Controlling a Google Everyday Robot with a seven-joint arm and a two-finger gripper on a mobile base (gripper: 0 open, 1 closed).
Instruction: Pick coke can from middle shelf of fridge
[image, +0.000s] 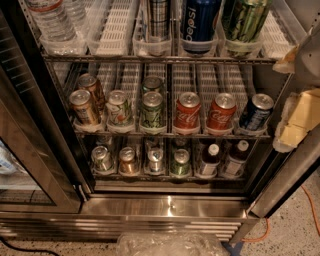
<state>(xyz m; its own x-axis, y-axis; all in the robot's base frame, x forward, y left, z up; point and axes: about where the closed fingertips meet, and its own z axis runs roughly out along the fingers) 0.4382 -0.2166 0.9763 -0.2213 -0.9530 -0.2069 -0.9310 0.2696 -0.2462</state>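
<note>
The fridge (170, 207) stands open before me, steel with a vented base. Its middle shelf (125, 134) holds a row of short cans in white ribbed lanes. Two red coke cans stand side by side right of centre, one (187, 113) to the left of the other (220, 112). A dark blue Pepsi can (255, 113) is at the row's right end, and green, white and brown cans at the left. My gripper (292, 82) is at the right edge of the view, level with this shelf. Its cream fingers (295, 120) are apart and empty, right of the Pepsi can.
The top rack holds water bottles (52, 22) and tall cans (200, 20). The bottom rack holds small cans and dark bottles (210, 160). The glass door (30, 165) at left is shut. Crumpled clear plastic (170, 245) and an orange cable (311, 210) lie on the floor.
</note>
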